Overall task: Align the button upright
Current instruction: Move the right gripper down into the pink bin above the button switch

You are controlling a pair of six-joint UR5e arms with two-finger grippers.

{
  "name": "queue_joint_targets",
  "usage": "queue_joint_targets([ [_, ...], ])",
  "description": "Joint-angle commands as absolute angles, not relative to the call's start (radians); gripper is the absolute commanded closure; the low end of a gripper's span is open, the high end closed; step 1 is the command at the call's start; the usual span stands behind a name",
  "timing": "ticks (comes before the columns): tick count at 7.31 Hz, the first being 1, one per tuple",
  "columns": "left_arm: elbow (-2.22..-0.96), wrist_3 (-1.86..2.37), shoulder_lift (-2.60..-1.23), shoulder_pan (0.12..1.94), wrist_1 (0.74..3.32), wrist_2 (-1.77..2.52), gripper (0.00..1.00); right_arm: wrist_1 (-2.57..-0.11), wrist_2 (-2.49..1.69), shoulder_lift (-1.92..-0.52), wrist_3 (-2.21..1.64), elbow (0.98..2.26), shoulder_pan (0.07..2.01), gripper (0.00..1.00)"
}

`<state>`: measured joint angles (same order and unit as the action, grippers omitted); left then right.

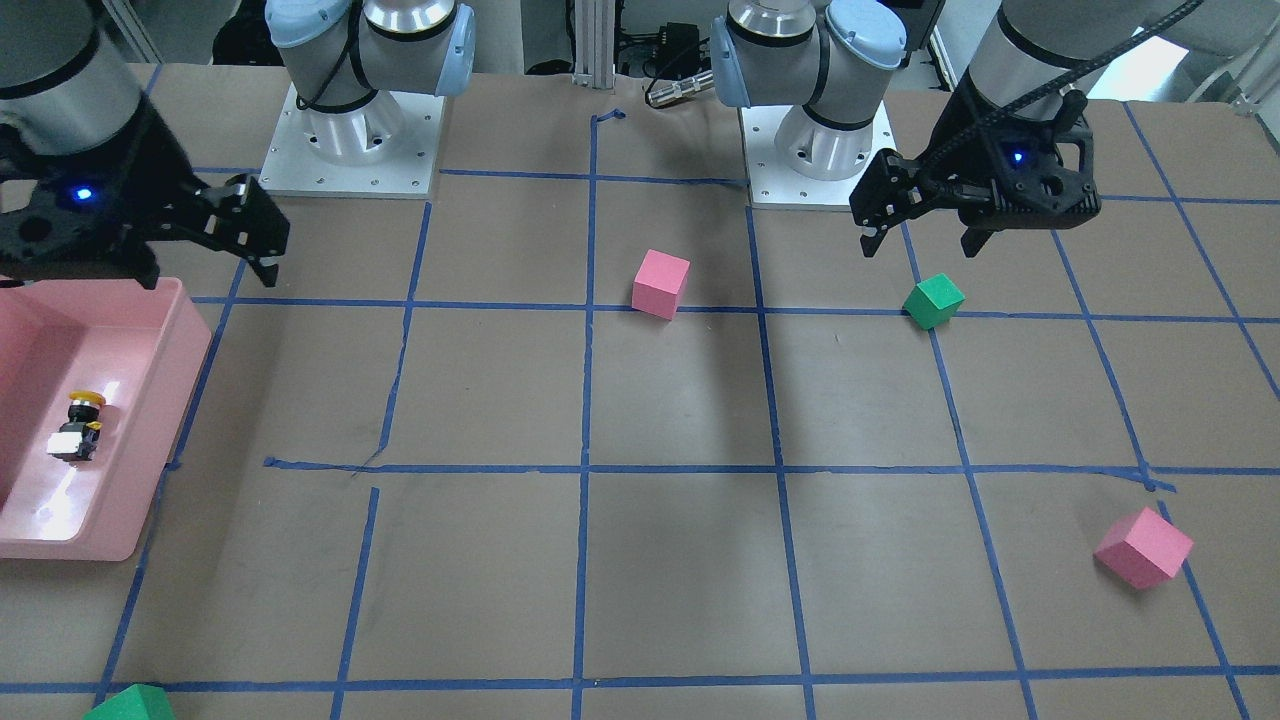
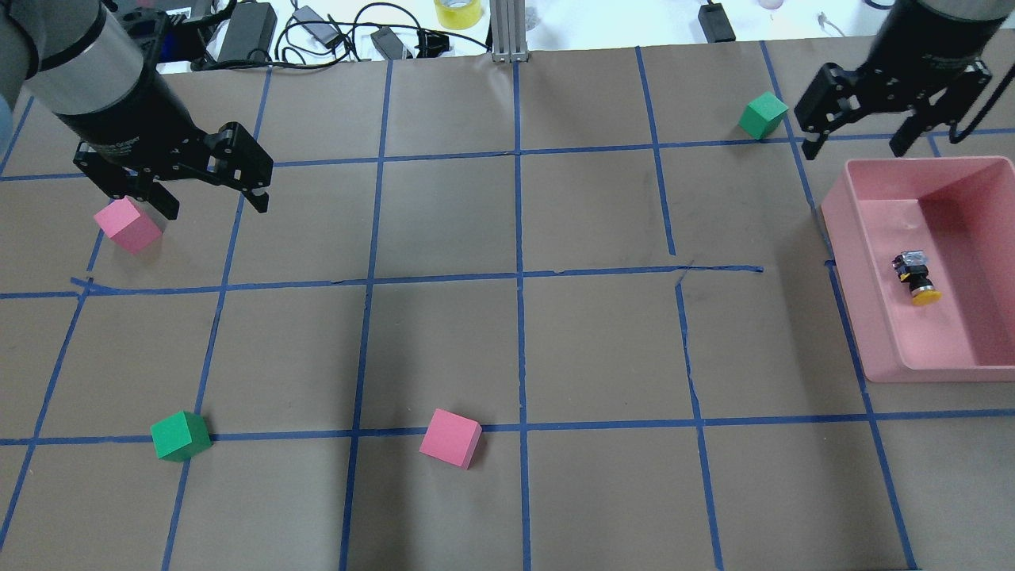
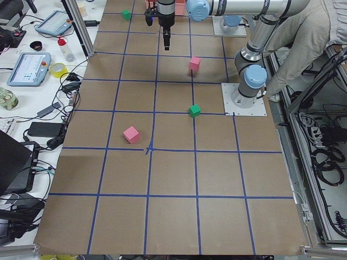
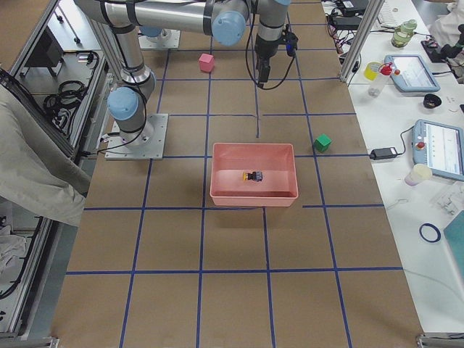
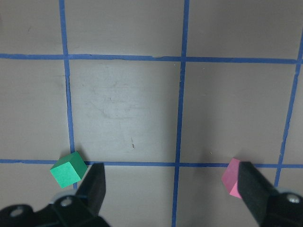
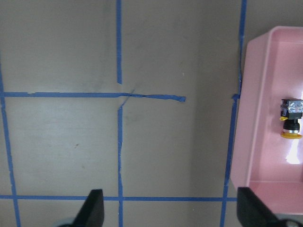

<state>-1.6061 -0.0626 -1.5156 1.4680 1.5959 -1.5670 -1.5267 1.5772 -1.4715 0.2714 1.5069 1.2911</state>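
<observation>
The button (image 2: pixel 916 277) has a yellow cap, a black body and a whitish base. It lies on its side inside the pink bin (image 2: pixel 856 277), as the front view (image 1: pixel 78 425) and the right wrist view (image 6: pixel 290 123) also show. My right gripper (image 2: pixel 860 143) is open and empty, hanging high beside the bin's far inner corner; its fingers (image 6: pixel 92 208) frame bare table left of the bin (image 6: pixel 246 118). My left gripper (image 2: pixel 210 178) is open and empty, high over the table's left side, far from the button.
Pink cubes (image 2: pixel 127 224) (image 2: pixel 450 438) and green cubes (image 2: pixel 181 435) (image 2: pixel 763 115) lie scattered on the brown, blue-taped table. The left wrist view shows a green cube (image 5: pixel 68 169) and a pink cube (image 5: pixel 232 177) beside its fingers. Cables lie along the far edge.
</observation>
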Motion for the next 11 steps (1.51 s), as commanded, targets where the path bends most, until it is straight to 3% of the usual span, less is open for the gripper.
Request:
queue_joint_targets([
  [1, -1.606, -0.061, -1.516, 1.468, 1.595, -1.566, 0.00, -1.693, 1.589, -1.402, 0.467, 1.581, 1.125, 0.00],
  [5, -1.606, -0.061, -1.516, 1.468, 1.595, -1.569, 0.00, -2.137, 1.589, -1.255, 0.584, 1.794, 0.976, 0.00],
  [7, -1.606, -0.061, -1.516, 1.468, 1.595, -1.569, 0.00, -2.245, 1.591, -1.241, 0.584, 1.873, 0.974, 0.01],
  [11, -1.605, -0.060, -1.516, 1.468, 1.594, -1.560, 0.00, -2.286, 1.591, -1.200, 0.600, 1.891, 0.960, 0.01],
])
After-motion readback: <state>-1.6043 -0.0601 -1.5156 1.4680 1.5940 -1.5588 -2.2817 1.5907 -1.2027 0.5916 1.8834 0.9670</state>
